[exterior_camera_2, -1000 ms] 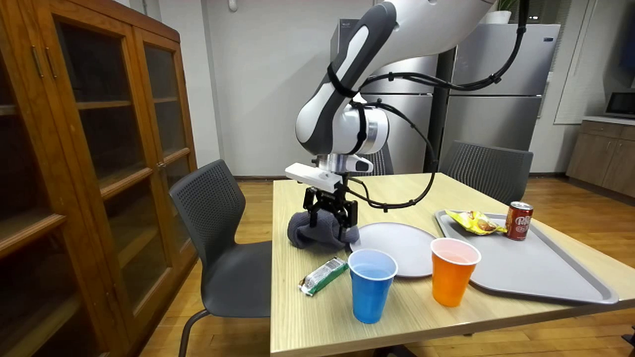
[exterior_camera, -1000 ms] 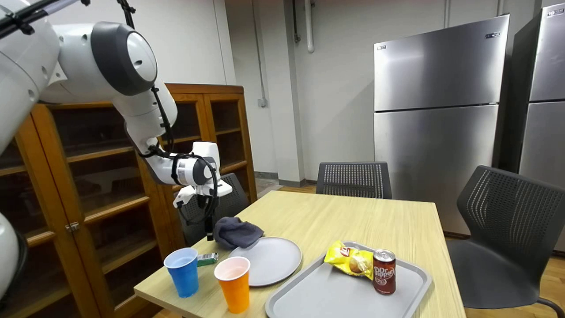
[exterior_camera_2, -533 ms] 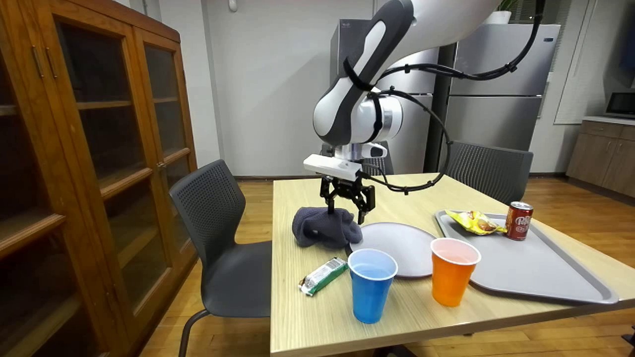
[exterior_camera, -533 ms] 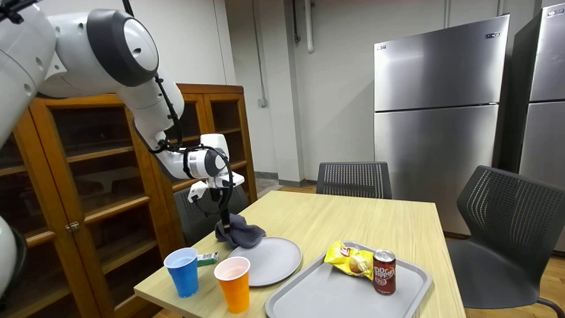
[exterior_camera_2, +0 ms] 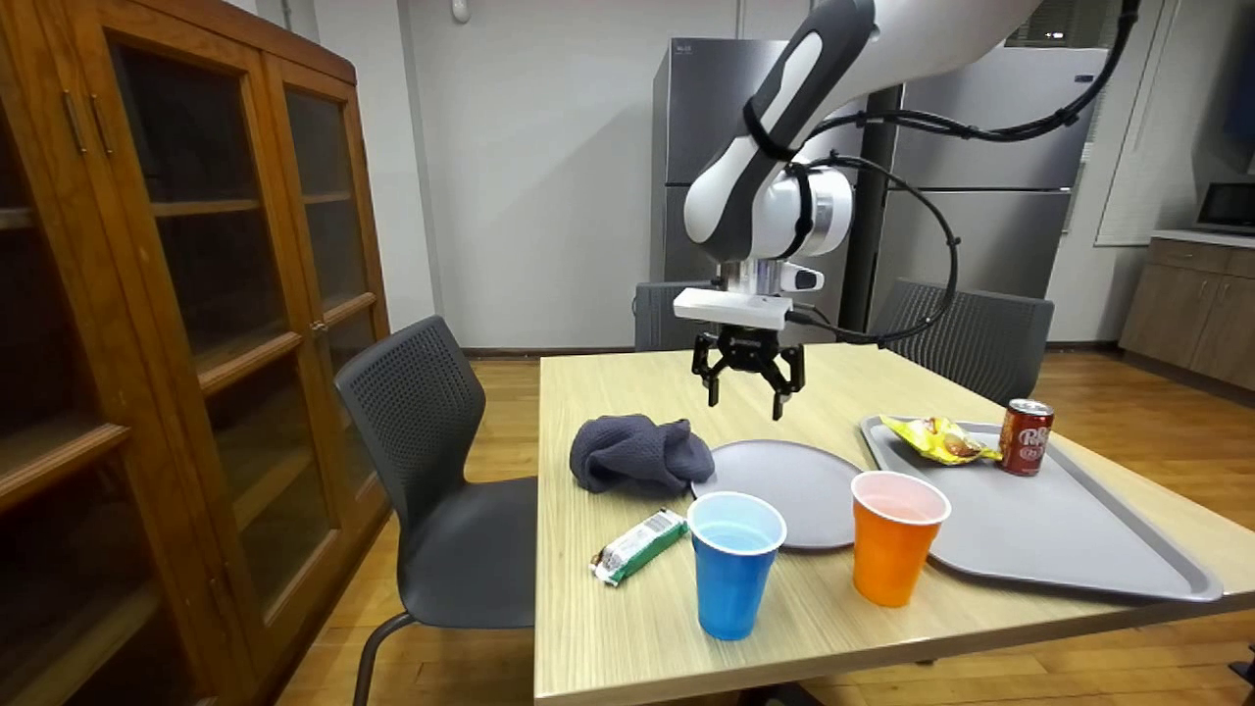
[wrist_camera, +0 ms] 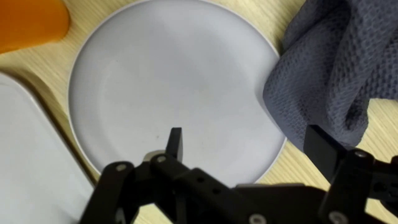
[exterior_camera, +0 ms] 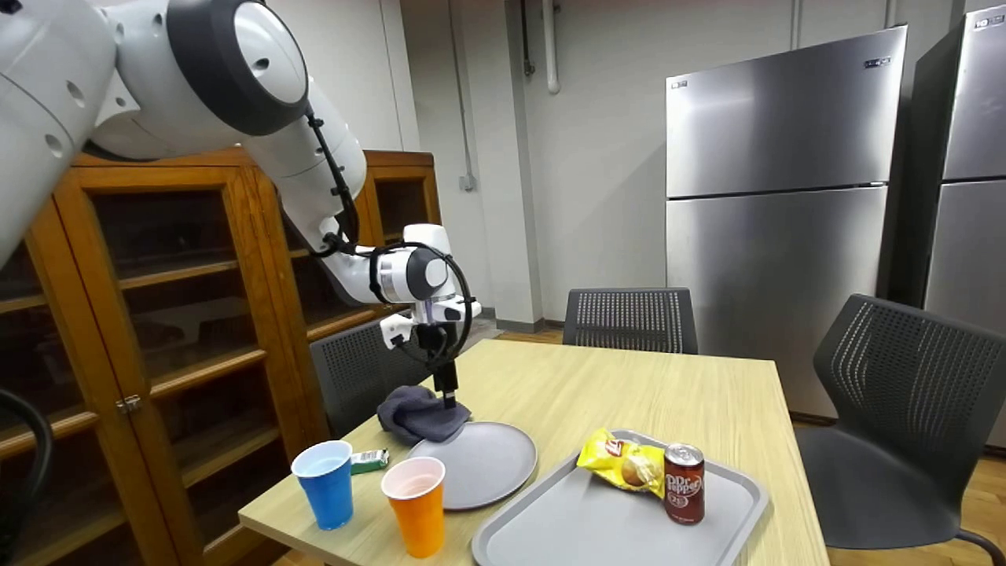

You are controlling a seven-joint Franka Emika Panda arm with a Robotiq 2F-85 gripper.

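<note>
Wrist view puts my hand point(wrist_camera: 244, 127) over the worktop point(wrist_camera: 385, 124), fingers spread and gripping nothing, one above the plate point(wrist_camera: 174, 77), the other near the towel point(wrist_camera: 329, 71). I'd judge this a positioning step; the next move calls for careful alignment, with both fingertips clear of the plate's rim. The towel lies bunched on the worktop, dark grey-blue and waffle-textured, its corner covering part of that rim; the plate sits flat, round and pale grey.

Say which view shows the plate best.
Wrist view: it looks down on the plate, though cloth and gripper hide some edge. Both exterior views see it at an angle, partly behind the orange cup.
</note>
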